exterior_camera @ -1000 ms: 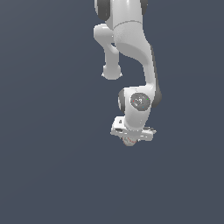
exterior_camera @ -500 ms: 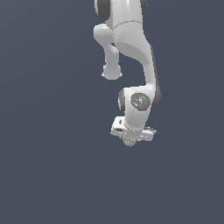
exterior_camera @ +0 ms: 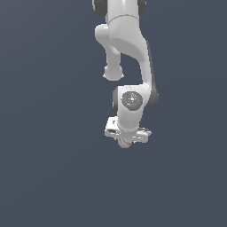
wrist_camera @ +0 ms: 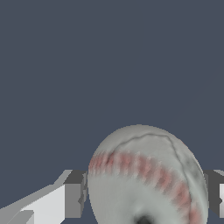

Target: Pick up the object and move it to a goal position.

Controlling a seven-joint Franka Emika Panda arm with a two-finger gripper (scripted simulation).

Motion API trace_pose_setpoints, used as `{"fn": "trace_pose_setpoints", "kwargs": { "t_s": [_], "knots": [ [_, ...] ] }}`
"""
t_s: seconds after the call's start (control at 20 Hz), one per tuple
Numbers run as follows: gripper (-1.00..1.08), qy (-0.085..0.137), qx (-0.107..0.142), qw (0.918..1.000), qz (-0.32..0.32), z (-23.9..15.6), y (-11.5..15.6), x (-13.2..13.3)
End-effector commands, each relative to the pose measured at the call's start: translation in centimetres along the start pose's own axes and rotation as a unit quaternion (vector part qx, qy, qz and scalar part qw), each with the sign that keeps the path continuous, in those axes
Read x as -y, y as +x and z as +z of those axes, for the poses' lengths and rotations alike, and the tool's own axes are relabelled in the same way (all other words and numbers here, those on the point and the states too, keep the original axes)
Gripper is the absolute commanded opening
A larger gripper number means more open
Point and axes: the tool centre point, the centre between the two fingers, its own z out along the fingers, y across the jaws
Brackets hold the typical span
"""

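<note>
Ball (wrist_camera: 146, 177): off-white with red stitch marks, sat between the two fingers (wrist_camera: 73, 200) of the gripper (wrist_camera: 146, 201), touching both. Gripper pinched the ball, jaws pressed against its sides. In the exterior view the ball (exterior_camera: 126, 143) showed just under the gripper (exterior_camera: 127, 138), below the white arm (exterior_camera: 133, 48), against plain grey-blue ground.

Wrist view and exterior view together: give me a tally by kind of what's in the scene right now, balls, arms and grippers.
Balls: 1, the off-white baseball with red stitching, between the gripper fingers.
Robot arms: 1, white.
Grippers: 1, closed on the baseball.
Total: 3.
</note>
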Motion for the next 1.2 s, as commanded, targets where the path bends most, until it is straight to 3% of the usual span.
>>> {"fn": "trace_pose_setpoints", "kwargs": {
  "t_s": [0.0,0.8,1.15],
  "knots": [
    [-1.00,0.000,-0.002,1.0000,0.001,-1.3,0.9,-2.1],
    [-1.00,0.001,-0.002,1.0000,0.001,-10.5,7.7,-17.4],
    [-1.00,0.000,-0.002,1.0000,0.001,-13.5,10.1,-22.4]
  ]
}}
